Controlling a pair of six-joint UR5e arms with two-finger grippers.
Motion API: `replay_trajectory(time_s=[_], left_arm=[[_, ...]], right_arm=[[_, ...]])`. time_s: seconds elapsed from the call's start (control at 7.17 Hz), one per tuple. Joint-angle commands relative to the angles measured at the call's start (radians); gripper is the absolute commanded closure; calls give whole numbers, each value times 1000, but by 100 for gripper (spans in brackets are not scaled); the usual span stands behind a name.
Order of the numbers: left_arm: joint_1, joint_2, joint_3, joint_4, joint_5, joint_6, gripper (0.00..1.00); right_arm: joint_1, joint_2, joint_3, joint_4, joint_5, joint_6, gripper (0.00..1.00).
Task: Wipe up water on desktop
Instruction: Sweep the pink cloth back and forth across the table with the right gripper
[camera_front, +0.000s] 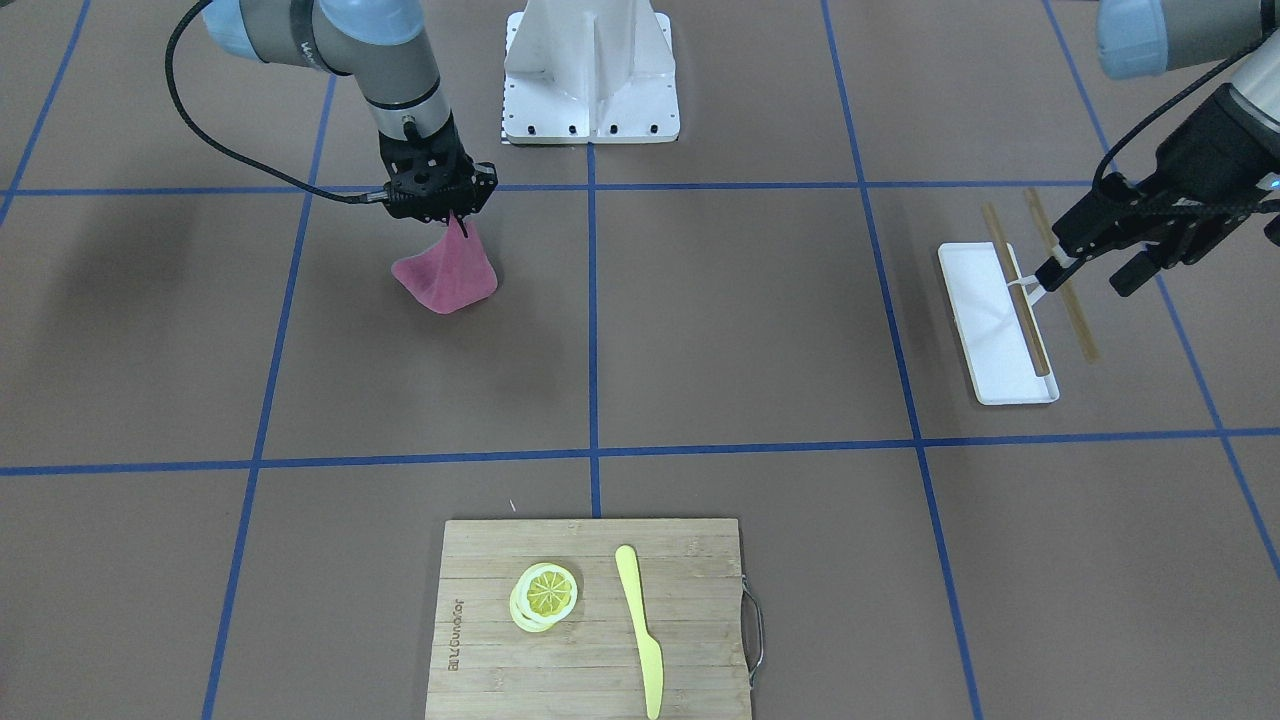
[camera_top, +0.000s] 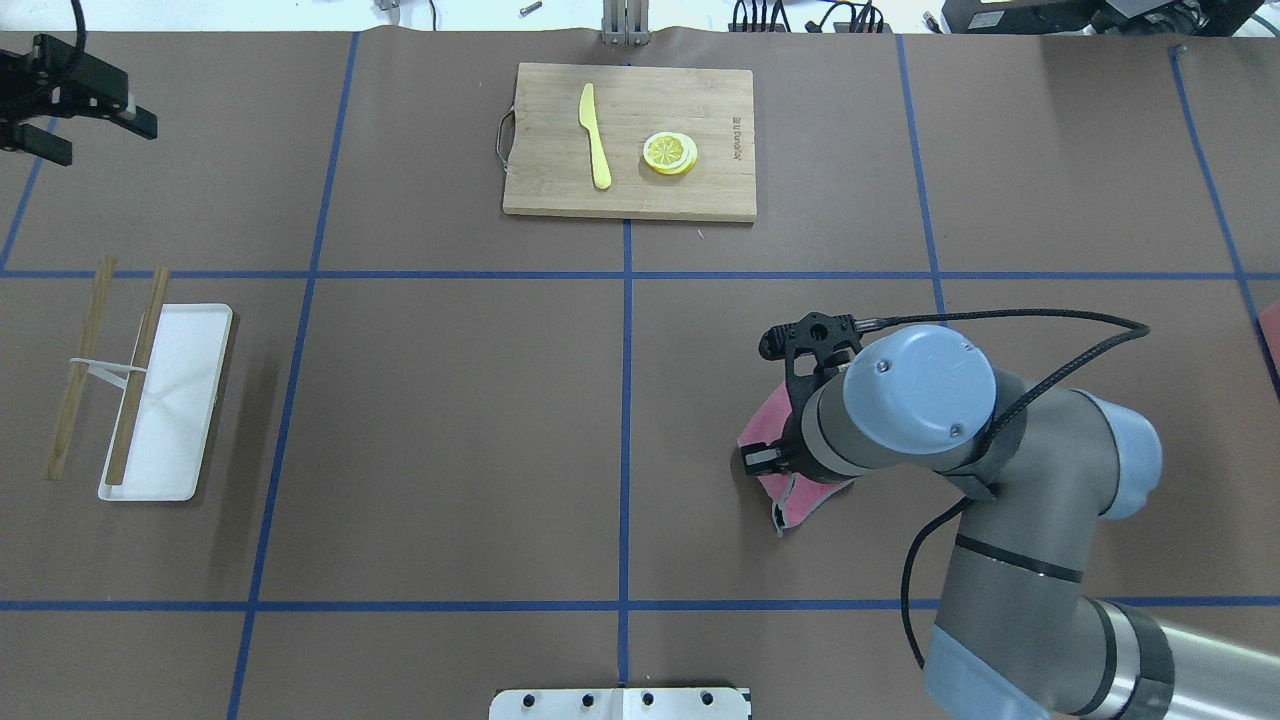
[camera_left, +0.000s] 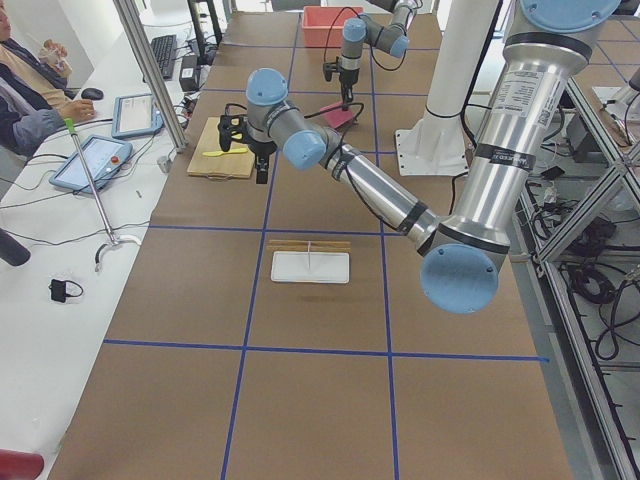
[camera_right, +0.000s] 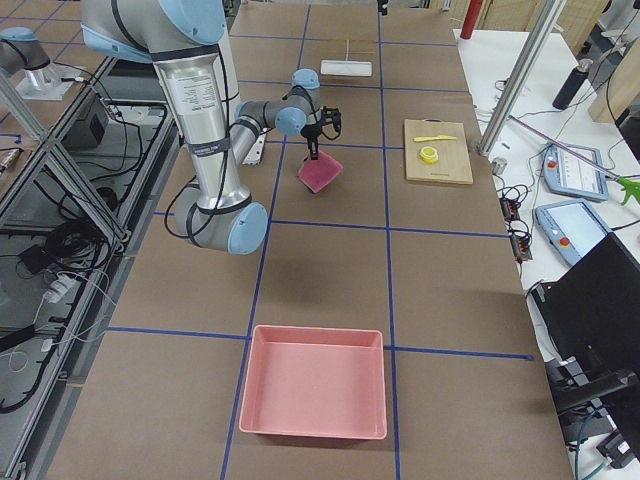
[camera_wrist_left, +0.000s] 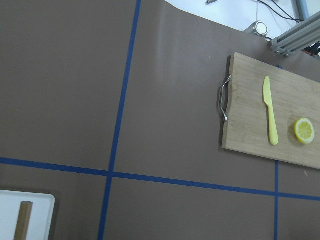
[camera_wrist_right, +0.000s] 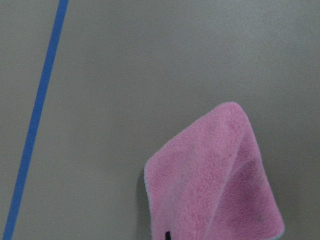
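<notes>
You've got a matte brown desktop (camera_front: 760, 320) lying flat, cut into big rectangles by thin blue tape lines. The pink fleecy cloth (camera_front: 447, 275) hangs tent-like from one corner pinched in the right gripper (camera_front: 455, 215), with its lower edge resting on the desktop.

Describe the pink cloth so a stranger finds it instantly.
On the brown desktop, look beside the robot's white base to the right arm's claw. The pink cloth hangs pinched there; nothing else nearby is soft or pink.
</notes>
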Motion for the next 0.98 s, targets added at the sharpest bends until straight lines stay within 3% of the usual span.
replay_trajectory(time_s=[0.0, 0.28, 0.56, 0.84], left_arm=[[-103, 87, 45, 3, 2, 336, 2], [-188, 133, 99, 11, 13, 589, 2], [-237, 135, 155, 11, 23, 699, 2], [-239, 154, 157, 11, 45, 701, 2]], right_arm=[[116, -181, 82, 3, 74, -126, 100], [185, -350, 116, 9, 77, -268, 100], [187, -370, 108, 7, 80, -279, 100], [166, -323, 104, -3, 83, -264, 100]])
